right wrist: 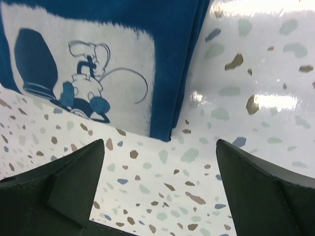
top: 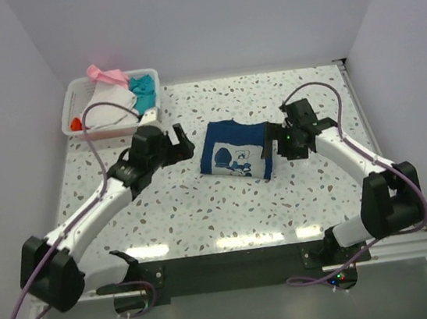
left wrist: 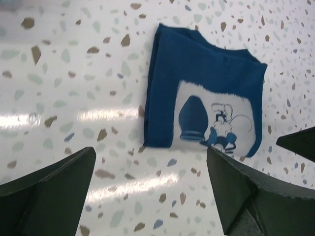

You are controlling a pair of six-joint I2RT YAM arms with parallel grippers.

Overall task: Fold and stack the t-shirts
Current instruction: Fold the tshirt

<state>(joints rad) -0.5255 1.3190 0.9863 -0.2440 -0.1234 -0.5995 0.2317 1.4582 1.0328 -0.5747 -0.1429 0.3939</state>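
A navy-blue t-shirt [top: 236,151] with a white cartoon print lies folded in a compact rectangle at the table's middle. It also shows in the left wrist view [left wrist: 206,101] and in the right wrist view [right wrist: 98,59]. My left gripper [top: 179,140] is open and empty just left of it. My right gripper [top: 275,145] is open and empty at its right edge. A white t-shirt [top: 109,114], a teal one [top: 142,90], a pink one [top: 108,75] and an orange-red one [top: 76,124] lie crumpled in the basket.
A white plastic basket [top: 72,99] stands at the table's back left corner. White walls close in the table at the back and both sides. The terrazzo tabletop [top: 228,212] stretches in front of the folded shirt.
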